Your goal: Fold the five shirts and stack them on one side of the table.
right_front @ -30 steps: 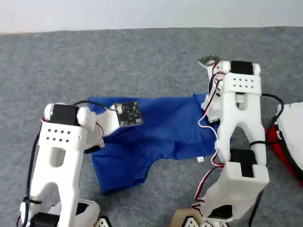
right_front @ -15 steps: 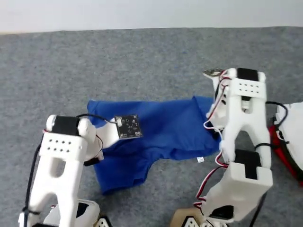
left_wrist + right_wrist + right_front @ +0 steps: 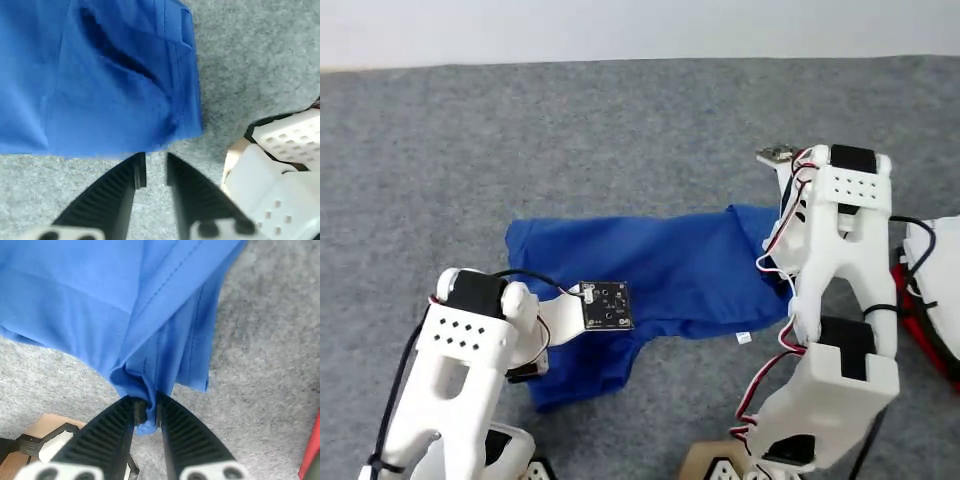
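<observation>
A blue shirt (image 3: pixel 650 270) lies partly folded on the grey table (image 3: pixel 620 130). The left arm (image 3: pixel 470 340) stands over the shirt's near left part. In the left wrist view my left gripper (image 3: pixel 156 170) hangs just off the blue shirt's (image 3: pixel 100 75) hemmed edge, over bare table. Its jaws are a narrow gap apart, with nothing between them. The right arm (image 3: pixel 840 230) stands at the shirt's right end. In the right wrist view my right gripper (image 3: pixel 148 412) is shut on a bunched fold of the blue shirt (image 3: pixel 100 300).
White cloth (image 3: pixel 935 265) and red cloth (image 3: pixel 910 310) lie at the right edge of the table. The arms' white bases (image 3: pixel 280 165) and a brown board (image 3: pixel 705 462) stand along the near edge. The far half of the table is open grey surface.
The left arm has drawn back toward the near edge, uncovering the shirt's far left corner. The right arm has shifted slightly right and nearer, still holding the shirt's end.
</observation>
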Available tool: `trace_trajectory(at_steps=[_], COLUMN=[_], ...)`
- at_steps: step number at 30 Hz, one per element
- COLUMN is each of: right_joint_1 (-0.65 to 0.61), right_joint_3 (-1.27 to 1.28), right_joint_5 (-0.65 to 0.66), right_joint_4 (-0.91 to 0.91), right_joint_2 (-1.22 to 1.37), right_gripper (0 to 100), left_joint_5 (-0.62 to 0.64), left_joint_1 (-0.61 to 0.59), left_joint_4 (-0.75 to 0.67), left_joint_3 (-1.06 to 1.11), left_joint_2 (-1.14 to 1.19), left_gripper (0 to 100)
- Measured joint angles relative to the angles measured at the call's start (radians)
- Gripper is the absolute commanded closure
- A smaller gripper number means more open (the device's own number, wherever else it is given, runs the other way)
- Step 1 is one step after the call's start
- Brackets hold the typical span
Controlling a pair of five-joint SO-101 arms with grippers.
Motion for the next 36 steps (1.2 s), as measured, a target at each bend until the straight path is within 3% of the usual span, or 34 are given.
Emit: trace_trajectory(at_steps=[6, 12, 19, 25, 30, 36], right_joint_1=[0.000, 0.000, -0.005, -0.077, -0.112, -0.115], right_joint_3=[0.000, 0.000, 0.002, 0.002, 0.002, 0.000], right_joint_5=[0.000, 0.000, 0.000, 0.000, -0.046, -0.084], right_joint_4=[0.002, 0.002, 0.002, -0.006, -0.143, -0.276], right_joint_2=[0.000, 0.000, -0.057, -0.158, -0.149, -0.011], right_gripper=[66.8, 65.2, 65.2, 65.3, 65.3, 65.3], left_joint_5=[0.000, 0.002, 0.006, 0.235, 0.512, 0.717], left_joint_1=[0.000, -0.069, -0.272, -0.397, -0.413, -0.414], left_joint_4=[0.000, 0.000, -0.064, -0.222, -0.328, -0.583], left_joint_3=[0.000, -0.028, -0.187, -0.236, -0.232, -0.054], left_joint_2=[0.000, -0.006, -0.006, -0.006, -0.006, -0.006], left_gripper=[84, 84, 84, 84, 84, 83])
